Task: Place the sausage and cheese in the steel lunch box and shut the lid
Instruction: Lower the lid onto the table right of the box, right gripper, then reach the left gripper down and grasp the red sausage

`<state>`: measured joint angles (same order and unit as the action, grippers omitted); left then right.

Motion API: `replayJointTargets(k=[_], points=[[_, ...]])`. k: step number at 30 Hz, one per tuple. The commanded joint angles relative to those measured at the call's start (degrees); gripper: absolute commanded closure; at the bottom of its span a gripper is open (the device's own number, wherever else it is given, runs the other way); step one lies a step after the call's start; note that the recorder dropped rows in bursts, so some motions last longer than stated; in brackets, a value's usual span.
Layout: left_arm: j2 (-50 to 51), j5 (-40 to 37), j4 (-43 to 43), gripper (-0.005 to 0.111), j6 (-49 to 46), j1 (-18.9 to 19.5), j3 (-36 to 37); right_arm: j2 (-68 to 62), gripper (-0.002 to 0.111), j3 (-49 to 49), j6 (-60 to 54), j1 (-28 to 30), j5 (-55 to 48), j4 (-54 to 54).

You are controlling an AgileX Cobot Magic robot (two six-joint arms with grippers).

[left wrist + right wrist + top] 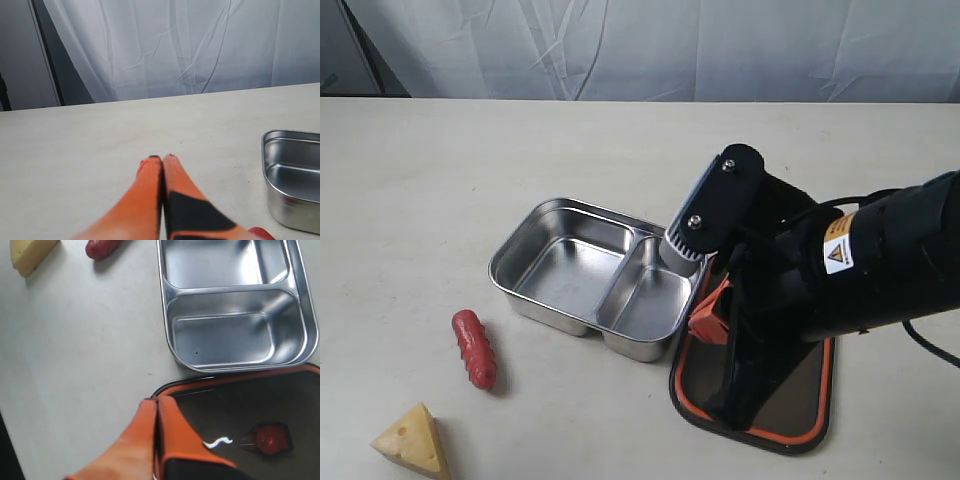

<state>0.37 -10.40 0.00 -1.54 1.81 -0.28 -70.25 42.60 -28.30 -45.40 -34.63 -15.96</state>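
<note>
Left of the steel lunch box (548, 311), the sausage (473, 348) lies near-to-far.

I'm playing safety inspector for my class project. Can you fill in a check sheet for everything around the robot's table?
Surface: pale table, flat and plain.
Job's things: sausage and cheese lie on the table, outside the steel lunch box; both its compartments are empty. The lid lies orange seal up on the box's other side.
Clutter: nothing seen.
Grippers: left gripper shut, holding nothing; right gripper shut, tips well above the lid.
Cables: black cable by the right arm.
Surroundings: white curtain behind the table.
</note>
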Motion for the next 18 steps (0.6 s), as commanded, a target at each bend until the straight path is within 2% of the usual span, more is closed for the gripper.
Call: replayJointTargets(k=[1, 5, 8, 12, 14, 18], points=[[-0.4, 5.1, -5.3, 0.107, 1.0, -0.2, 0.3, 0.4, 0.108, 0.2, 0.0, -0.1, 0.9, -0.1], [-0.4, 8.5, -20.5, 0.107, 1.5, -0.2, 0.3, 0.4, 0.108, 0.2, 0.0, -0.1, 0.9, -0.1], [-0.4, 9.4, -29.4, 0.107, 2.0, -0.2, 0.3, 0.4, 0.108, 0.2, 0.0, -0.1, 1.3, -0.1], [-0.4, 9.4, -45.5, 0.107, 3.3, -0.2, 0.3, 0.4, 0.108, 0.2, 0.0, -0.1, 2.8, -0.2], [-0.4, 8.3, -49.1, 0.107, 3.3, -0.2, 0.3, 0.4, 0.108, 0.2, 0.0, -0.1, 3.4, -0.2], [-0.4, 6.6, -50.7, 0.107, 3.3, -0.2, 0.3, 0.4, 0.108, 0.2, 0.0, -0.1, 3.6, -0.2]])
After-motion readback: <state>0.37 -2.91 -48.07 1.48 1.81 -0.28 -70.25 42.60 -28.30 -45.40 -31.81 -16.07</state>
